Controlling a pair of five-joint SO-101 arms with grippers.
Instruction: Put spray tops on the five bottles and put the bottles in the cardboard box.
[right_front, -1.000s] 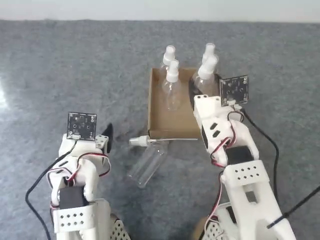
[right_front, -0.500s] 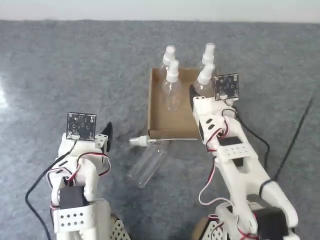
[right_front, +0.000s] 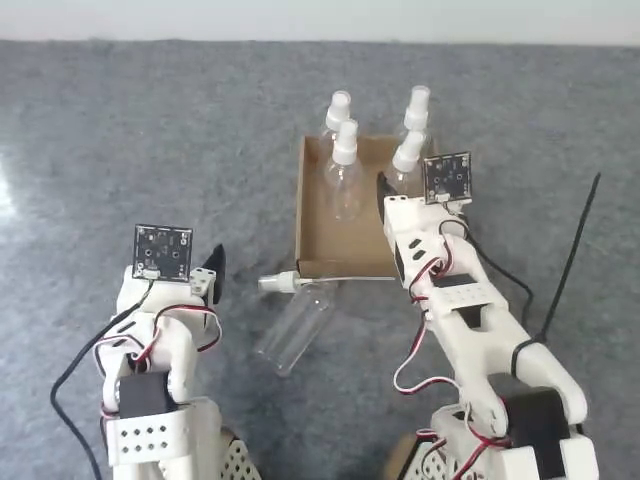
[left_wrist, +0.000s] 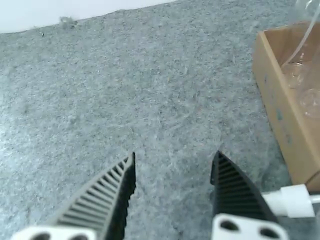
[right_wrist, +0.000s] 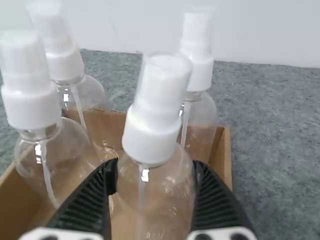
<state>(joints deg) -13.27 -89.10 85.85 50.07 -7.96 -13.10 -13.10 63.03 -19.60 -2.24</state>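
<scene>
The cardboard box lies mid-table with several clear bottles standing in it, each with a white spray top. My right gripper is inside the box, shut on the near right bottle; in the right wrist view its fingers flank that bottle. Another clear bottle lies uncapped on the carpet before the box, a loose spray top beside its neck. My left gripper stands open over bare carpet, left of that spray top, with nothing between its fingers.
Grey carpet covers the table. The box's near left corner is close to my left gripper. A black cable runs beside the right arm. Open carpet spreads to the far left.
The right arm has lowered its bottle into the box, slightly leftward. The left arm has kept still.
</scene>
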